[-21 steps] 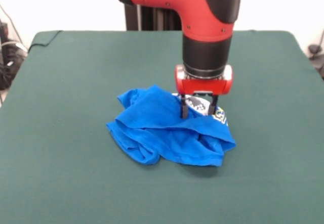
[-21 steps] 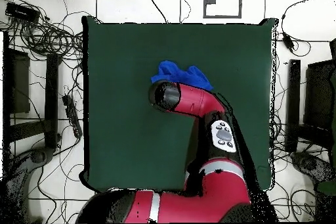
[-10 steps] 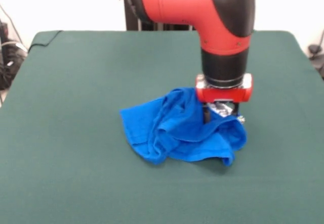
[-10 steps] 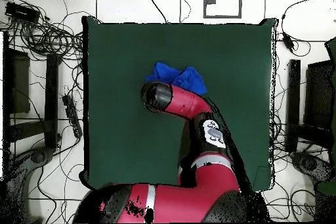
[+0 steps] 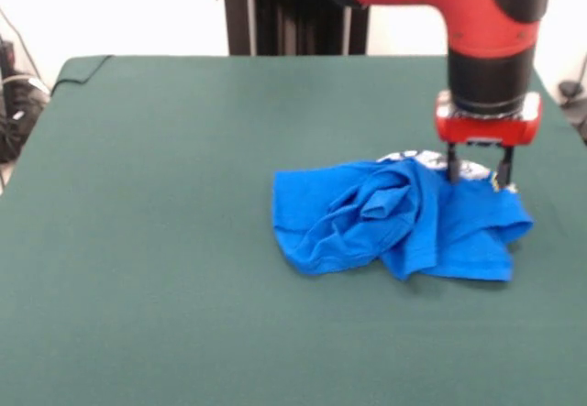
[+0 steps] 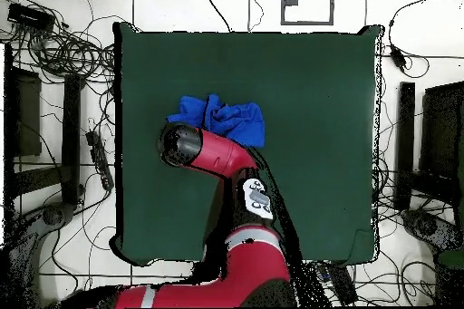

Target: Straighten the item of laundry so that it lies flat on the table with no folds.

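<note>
The item of laundry [image 5: 394,218], a bright blue T-shirt, lies crumpled and folded over itself right of the table's [image 5: 165,195] middle. A bit of white print shows at its far edge. My gripper [image 5: 477,179] stands upright over the shirt's far right part. Its two dark fingers [image 5: 451,166] are apart, with their tips down at the cloth and white print lying flat between them. In the overhead view the shirt [image 6: 222,117] shows just beyond the arm's black and red end [image 6: 181,145], which hides the gripper.
The green table [image 6: 317,97] reaches far past the shirt on every side. Cables and black stands lie on the floor around it. The table's right edge in the front view is close to the gripper.
The arm has swept to the right in the front view and the shirt went with it. The shirt now lies lower and more drawn out sideways.
</note>
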Controlling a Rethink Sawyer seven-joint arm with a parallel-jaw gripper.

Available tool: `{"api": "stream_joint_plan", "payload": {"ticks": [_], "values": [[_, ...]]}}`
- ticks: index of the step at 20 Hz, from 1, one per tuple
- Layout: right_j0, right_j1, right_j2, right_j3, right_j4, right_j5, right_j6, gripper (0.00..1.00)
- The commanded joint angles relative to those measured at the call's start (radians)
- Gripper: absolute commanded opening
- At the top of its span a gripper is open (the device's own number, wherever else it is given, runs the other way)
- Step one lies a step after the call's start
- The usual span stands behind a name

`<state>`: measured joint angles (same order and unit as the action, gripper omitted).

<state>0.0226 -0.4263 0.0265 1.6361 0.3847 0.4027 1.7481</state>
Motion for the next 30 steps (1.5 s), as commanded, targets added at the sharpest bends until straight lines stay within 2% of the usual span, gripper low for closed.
{"api": "stream_joint_plan", "payload": {"ticks": [1, 4, 8, 15, 25, 27, 30], "values": [[0.026, -0.033, 0.106, 0.164, 0.093, 0.091, 0.283, 1.0], [0.041, -0.014, 0.085, 0.145, 0.062, 0.038, 0.273, 1.0], [0.023, 0.007, 0.111, 0.156, 0.048, -0.025, 0.255, 1.0], [0.122, 0.061, -0.099, 0.05, -0.02, -0.172, 0.275, 1.0], [0.232, 0.06, -0.352, -0.018, 0.018, -0.199, 0.277, 1.0], [0.224, 0.079, -0.363, -0.041, 0.017, -0.224, 0.258, 1.0], [0.152, 0.142, -0.302, -0.095, -0.006, -0.323, 0.205, 1.0]]}}
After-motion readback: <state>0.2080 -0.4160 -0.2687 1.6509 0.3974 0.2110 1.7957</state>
